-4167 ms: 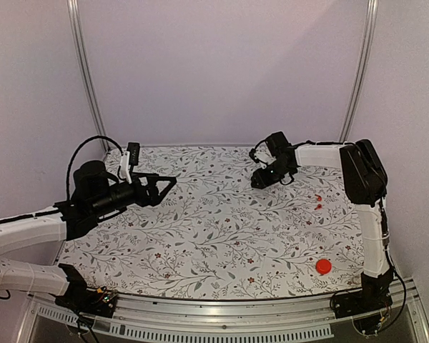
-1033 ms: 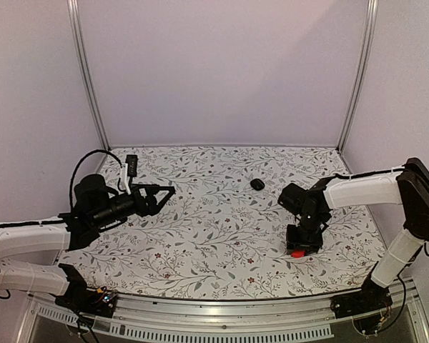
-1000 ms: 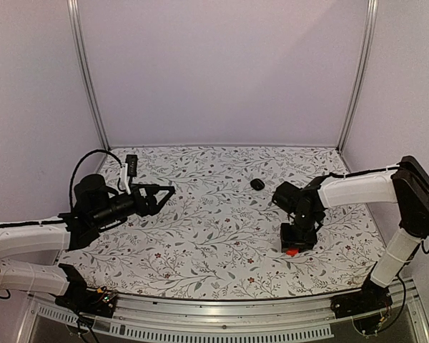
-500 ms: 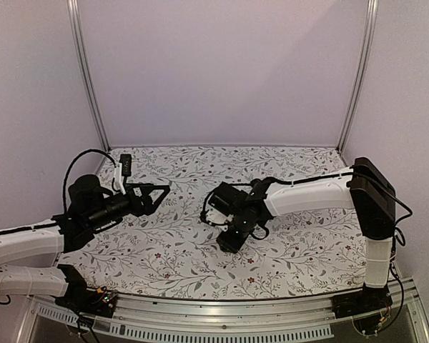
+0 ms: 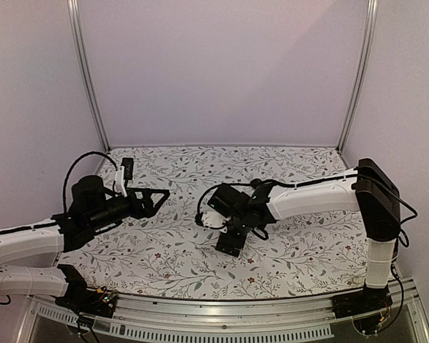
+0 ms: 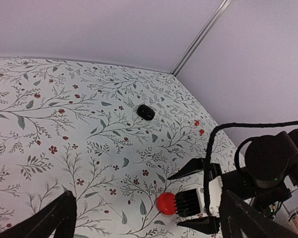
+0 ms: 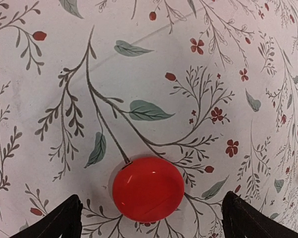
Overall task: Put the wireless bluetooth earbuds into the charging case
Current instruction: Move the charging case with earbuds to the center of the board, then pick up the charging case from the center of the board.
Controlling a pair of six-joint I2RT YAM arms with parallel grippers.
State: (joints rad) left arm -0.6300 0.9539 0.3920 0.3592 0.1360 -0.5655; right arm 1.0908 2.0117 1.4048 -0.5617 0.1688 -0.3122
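Observation:
In the left wrist view the small glossy black object lies on the floral cloth, far from both grippers. Two tiny red earbuds lie to its right. In the top view my right arm covers all three. My right gripper points down at mid-table, open. A glossy red rounded disc rests on the cloth between its fingers, clear of both. The left wrist view shows the same right gripper and disc. My left gripper hovers open and empty at the left.
The floral cloth covers the whole table. Plain walls close the back and both sides, with metal posts in the rear corners. My right arm stretches across the middle right of the table.
My right arm carried the red disc from the right side to mid-table, and its jaws have now opened, leaving the disc on the cloth. The left arm has drawn back slightly.

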